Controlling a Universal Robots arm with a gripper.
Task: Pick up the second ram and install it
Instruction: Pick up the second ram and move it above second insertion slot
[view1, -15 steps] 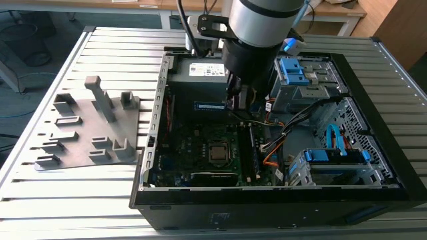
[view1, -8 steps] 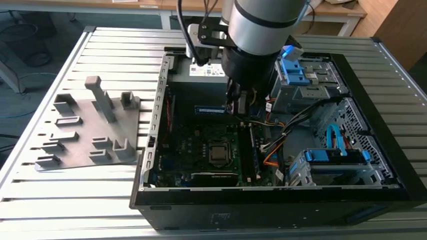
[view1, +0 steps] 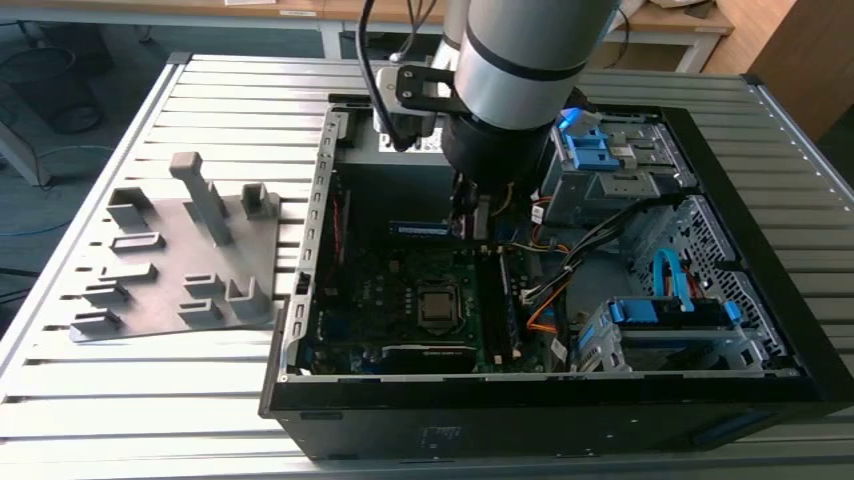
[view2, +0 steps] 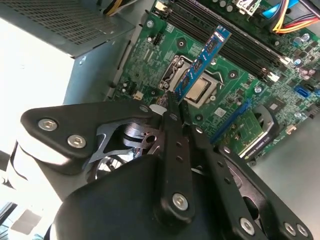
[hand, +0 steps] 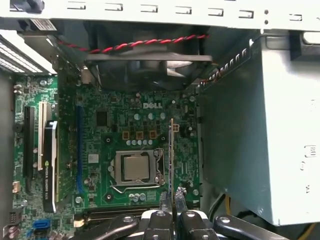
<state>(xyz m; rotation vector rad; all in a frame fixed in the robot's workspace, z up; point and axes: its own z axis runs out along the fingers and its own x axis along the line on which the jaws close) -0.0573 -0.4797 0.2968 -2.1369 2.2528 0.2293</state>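
**Second ram in the grip, lying crosswise to the slots**

Exterior view: the gripper (view1: 474, 215) is reaching down into the open computer case (view1: 534, 410). The second ram (view1: 420, 229) is showing as a thin blue strip jutting from the fingers toward the exterior view's left. The memory slots (view1: 507, 300) are lying just beside the gripper, running crosswise to that strip.

Second wrist view: the gripper (view2: 175, 102) is pinching the second ram (view2: 202, 62), jaws almost fully closed. The stick's flat face and chips are showing here, and it is pointing out from the tips toward the memory slots (view2: 245, 50), again across them.

First wrist view: the second ram (hand: 171, 150) is appearing edge-on, a thin line running out from the gripper (hand: 173, 199) beside the processor socket (hand: 136, 167), away from the memory slots (hand: 110, 216). Where along its length the grip sits, I cannot tell. Judging by all three views, its long axis is not lining up with the slots.
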